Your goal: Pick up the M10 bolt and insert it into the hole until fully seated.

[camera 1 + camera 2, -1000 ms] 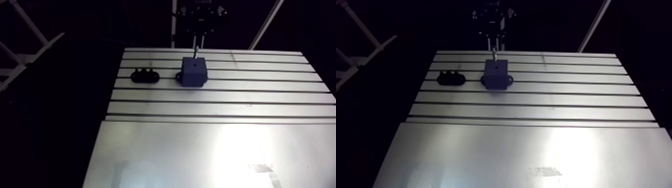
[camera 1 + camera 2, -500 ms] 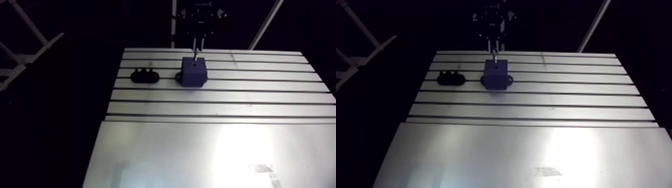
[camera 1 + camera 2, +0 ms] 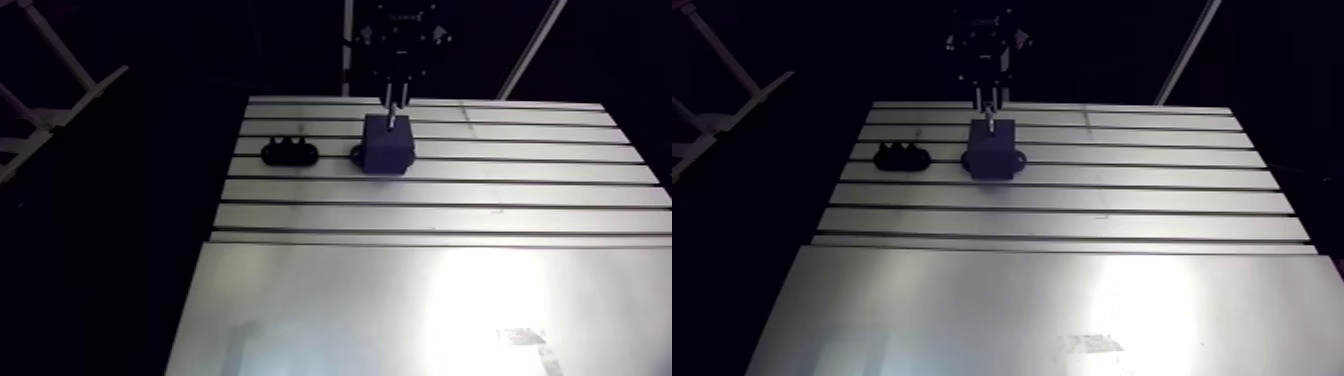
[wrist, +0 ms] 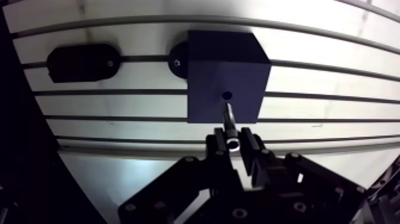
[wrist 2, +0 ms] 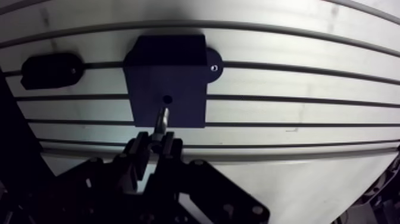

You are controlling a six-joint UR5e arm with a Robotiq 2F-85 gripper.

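**Bolt poised over the hole, insertion not yet begun**

Seen from beside the counter (image 4: 333, 89), the gripper (image 4: 233, 145) was closed on the M10 bolt (image 4: 229, 122). Its two fingers pinched the head end, and the shank projected straight ahead of them. The bolt's long axis ran in line with the gripper's own axis, upright and pointing down at the dark block (image 4: 205, 83). In the wrist view the tip lay just short of the hole (image 4: 227, 95) in the block's upper face. It was near the rim but appeared not to have entered. The arm view showed the same arrangement, with the bolt hanging directly under the gripper and its tip close above the block. How much gap remained between tip and block could not be read.

A black oval holder (image 4: 82, 62) lay well off to one side of the gripper, beyond the block, and seemed to play no part at this stage.

The coming move would likely turn on a small offset, bringing the tip squarely over the hole with the shank kept upright. A straight descent could then seat the bolt fully. A tilted or off-centre approach would risk the tip catching on the rim.
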